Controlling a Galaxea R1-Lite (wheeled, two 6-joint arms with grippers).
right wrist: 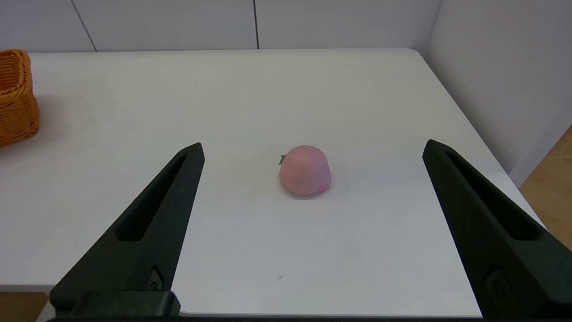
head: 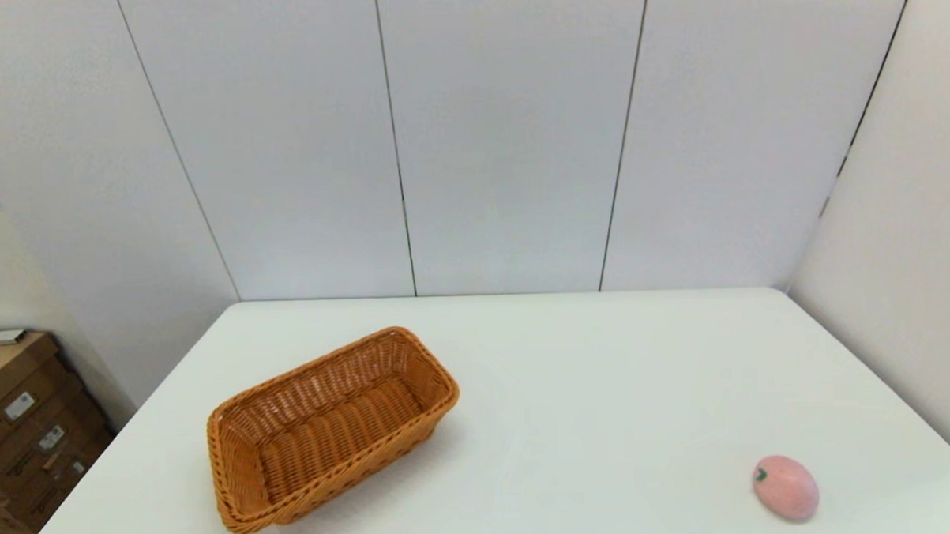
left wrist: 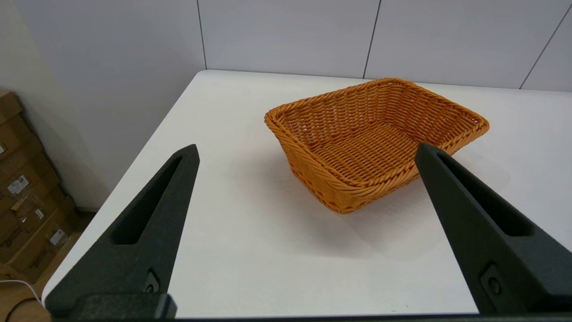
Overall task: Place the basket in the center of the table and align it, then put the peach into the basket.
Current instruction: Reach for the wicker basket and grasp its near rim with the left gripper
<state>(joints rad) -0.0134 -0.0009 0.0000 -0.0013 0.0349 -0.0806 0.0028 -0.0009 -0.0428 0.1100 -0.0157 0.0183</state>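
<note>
The basket (head: 332, 427) lies askew, untouched, before the wide-open left claw (left wrist: 306, 152); right claw (right wrist: 313, 150) spread, empty.

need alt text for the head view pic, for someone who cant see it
An empty orange-brown wicker basket sits askew on the left side of a white table, and a small pink peach lies alone near the front right corner. Neither robot arm shows in this view; pale wall panels stand behind.
</note>
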